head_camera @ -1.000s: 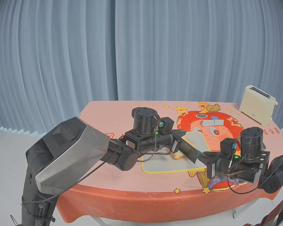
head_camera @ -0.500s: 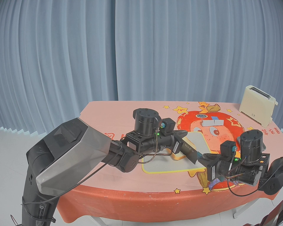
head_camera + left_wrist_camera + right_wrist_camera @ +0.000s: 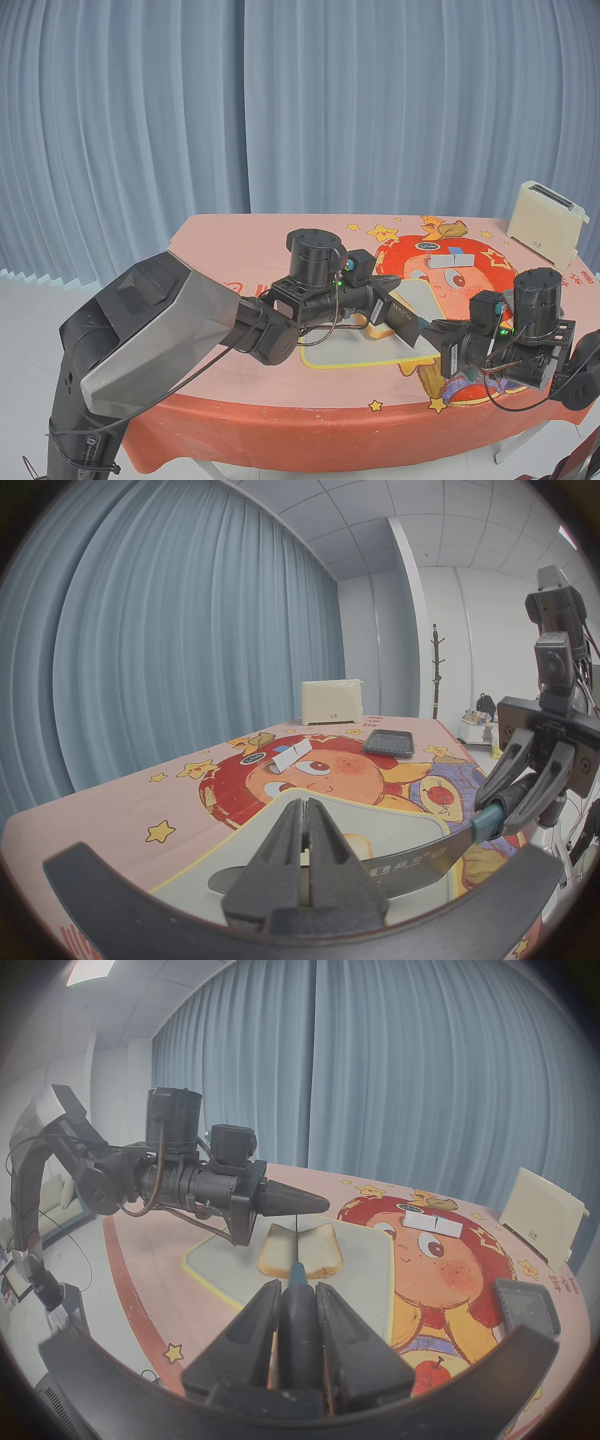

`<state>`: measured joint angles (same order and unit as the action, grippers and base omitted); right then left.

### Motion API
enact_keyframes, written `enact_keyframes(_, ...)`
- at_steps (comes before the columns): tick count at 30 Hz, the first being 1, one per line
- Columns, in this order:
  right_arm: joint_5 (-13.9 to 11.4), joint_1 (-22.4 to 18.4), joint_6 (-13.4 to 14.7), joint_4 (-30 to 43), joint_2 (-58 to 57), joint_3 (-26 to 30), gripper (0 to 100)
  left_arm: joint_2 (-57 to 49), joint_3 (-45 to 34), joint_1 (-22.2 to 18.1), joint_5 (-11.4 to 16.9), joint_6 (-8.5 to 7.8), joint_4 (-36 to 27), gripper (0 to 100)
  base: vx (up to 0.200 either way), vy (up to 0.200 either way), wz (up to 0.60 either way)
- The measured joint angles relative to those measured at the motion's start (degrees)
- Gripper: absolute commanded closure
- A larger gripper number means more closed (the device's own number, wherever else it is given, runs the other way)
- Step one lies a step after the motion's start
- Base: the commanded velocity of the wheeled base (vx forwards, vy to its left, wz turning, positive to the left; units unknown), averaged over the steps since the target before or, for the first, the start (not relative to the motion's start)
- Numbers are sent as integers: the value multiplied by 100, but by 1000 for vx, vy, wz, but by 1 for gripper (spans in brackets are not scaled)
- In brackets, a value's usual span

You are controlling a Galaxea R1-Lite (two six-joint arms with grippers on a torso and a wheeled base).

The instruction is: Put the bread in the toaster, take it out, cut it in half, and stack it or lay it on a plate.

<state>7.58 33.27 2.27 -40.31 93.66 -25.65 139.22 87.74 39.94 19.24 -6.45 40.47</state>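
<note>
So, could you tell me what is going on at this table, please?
The robot is at the cutting step. Its right jaws are shut on a knife, whose blade lies across the middle of the bread slice on the cutting board. The left jaws, shut, sit at the slice's far edge; whether they touch it is unclear. The toaster stands at the table's far corner, and a dark tray sits near the right arm.

Office-like test room: tiled ceiling [image 3: 387, 517], wall-length blue curtain [image 3: 250, 106], coat stand [image 3: 437, 667].
</note>
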Motion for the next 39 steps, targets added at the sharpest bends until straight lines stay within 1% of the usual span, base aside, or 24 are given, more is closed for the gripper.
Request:
enact_keyframes(6, -1, 2, -17, 35, 24, 68, 100, 124, -44, -48, 2, 5, 107, 100, 0, 0, 0)
enact_keyframes(16, 2, 9, -46, 11, 79, 180, 100, 155, -96, -55, 2, 0, 91, 100, 0, 0, 0)
enact_keyframes(29, -17, -6, 5, 13, 55, 5, 100, 94, 57, -67, 0, -1, -18, 100, 0, 0, 0)
enact_keyframes(39, -12, 16, -41, -9, 127, 132, 100, 168, -91, -174, 2, -4, 85, 100, 0, 0, 0)
